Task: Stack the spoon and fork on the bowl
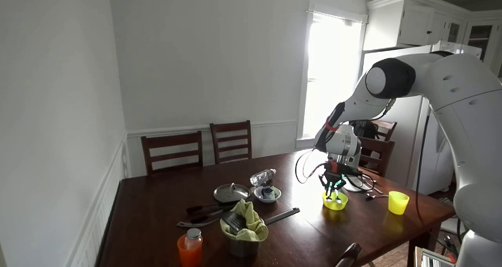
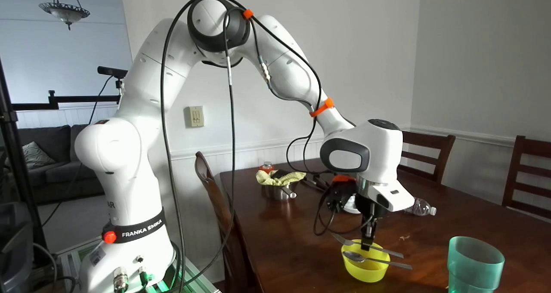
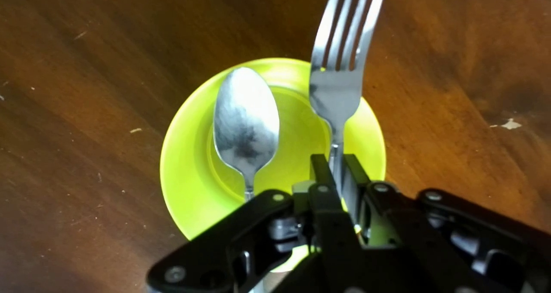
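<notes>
The black two-finger gripper (image 3: 337, 166) is clamped on the silver metal fork (image 3: 335, 96); directly below stands the round yellow-green plastic bowl (image 3: 185, 177). Beside the gripper, the silver metal spoon (image 3: 246, 116) already rests there; probably only the fork's release remains

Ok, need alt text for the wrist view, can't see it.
The black tool appears closed on the handle of a metal fork over a yellow-green bowl, tines reaching past the rim. Left of the fork in the picture, a spoon has its head over the bowl, handle partly hidden by the tool.
</notes>
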Motion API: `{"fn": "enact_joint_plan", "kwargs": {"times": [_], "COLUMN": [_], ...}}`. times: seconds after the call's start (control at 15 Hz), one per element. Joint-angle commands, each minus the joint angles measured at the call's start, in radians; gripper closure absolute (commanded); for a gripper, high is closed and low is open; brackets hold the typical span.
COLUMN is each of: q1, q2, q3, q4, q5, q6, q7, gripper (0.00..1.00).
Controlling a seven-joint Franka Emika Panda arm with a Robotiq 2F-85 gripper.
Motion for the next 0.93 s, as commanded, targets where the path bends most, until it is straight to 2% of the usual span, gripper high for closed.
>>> {"fn": "enact_joint_plan", "kwargs": {"times": [0.0, 0.6, 0.87], "q1": [-0.030, -0.030, -0.002], "q2": [0.001, -0.082, -0.106], "q3": [0.021, 0.000, -0.038], "q4": [0.021, -0.005, -0.039], "q5": [0.041, 0.027, 0.012], "q6": [-0.017, -0.036, 0.057], "q7": [-0.037, -0.041, 0.006], "gripper": [0.98, 0.97, 0.97]}}
